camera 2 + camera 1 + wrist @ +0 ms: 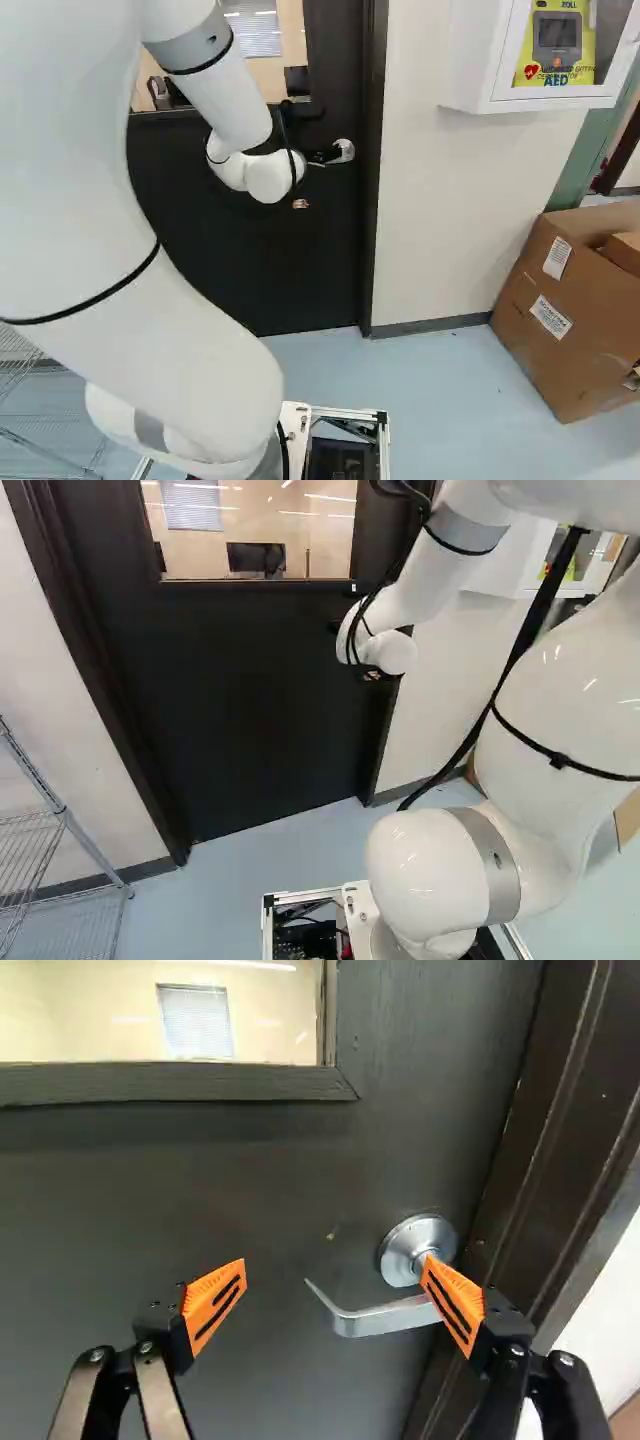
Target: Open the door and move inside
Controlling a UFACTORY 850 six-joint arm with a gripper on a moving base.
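Observation:
The dark door (pixel 250 700), with a window in its upper part, stands closed in its frame. In the right base view my gripper (pixel 322 156) is close before the door at handle height, partly hidden by the wrist. The wrist view shows the gripper (pixel 334 1265) open, its orange-padded fingers wide apart. The silver lever handle (pixel 385 1320) reaches from its round base into the space between them. One finger overlaps the lever's base end; whether it touches is unclear. The other finger is before bare door, away from the lever's free tip.
A dark door frame (pixel 372 180) borders the handle side, then a white wall (pixel 450 190). On that wall hangs a white cabinet (pixel 470 70), with cardboard boxes (pixel 550 310) on the floor below. A wire shelf (pixel 60 830) stands at the left of the left base view.

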